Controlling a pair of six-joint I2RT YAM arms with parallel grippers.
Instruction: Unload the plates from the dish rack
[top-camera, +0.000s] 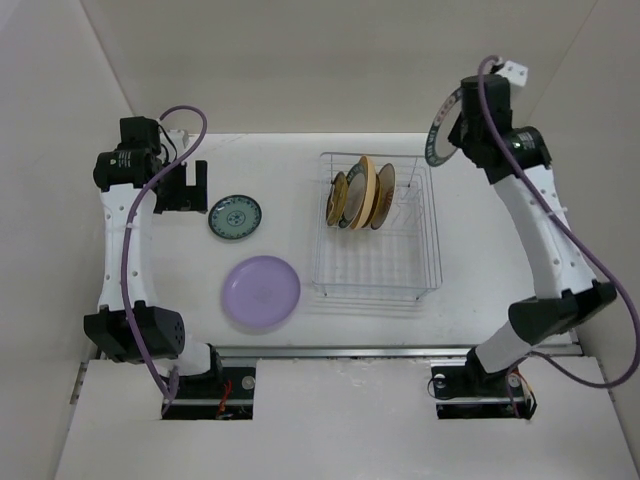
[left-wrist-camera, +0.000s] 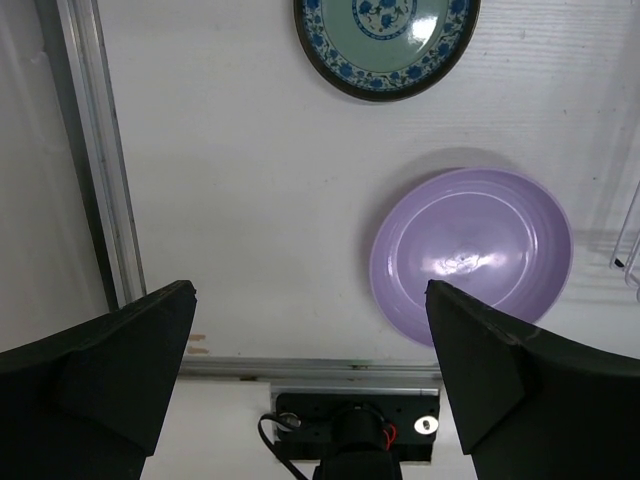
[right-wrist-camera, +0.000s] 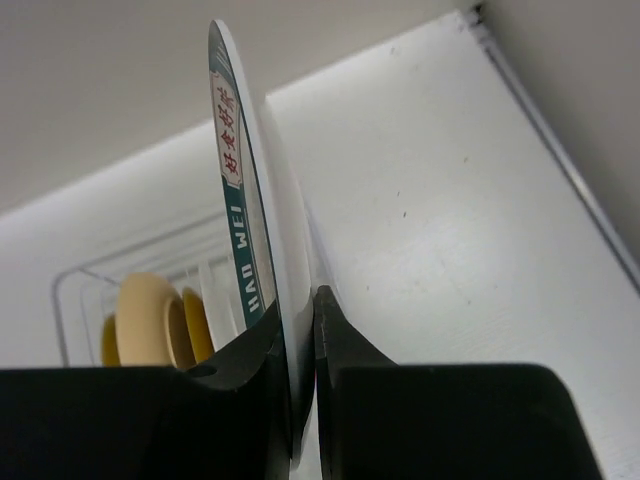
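The white wire dish rack (top-camera: 375, 265) stands right of centre with five plates upright at its far end, the pale yellow one (top-camera: 362, 192) in the middle. My right gripper (top-camera: 452, 128) is raised above the rack's far right corner. It is shut on the white plate with the dark patterned rim (top-camera: 436, 135), pinched edge-on in the right wrist view (right-wrist-camera: 240, 230). The teal patterned plate (top-camera: 236, 217) and the lavender plate (top-camera: 261, 292) lie flat on the table. My left gripper (top-camera: 186, 188) is open and empty, left of the teal plate.
White walls close in the table at the back and both sides. A metal rail (top-camera: 400, 350) runs along the near edge, in front of the arm bases. The left wrist view shows the teal plate (left-wrist-camera: 386, 40) and the lavender plate (left-wrist-camera: 470, 255) below.
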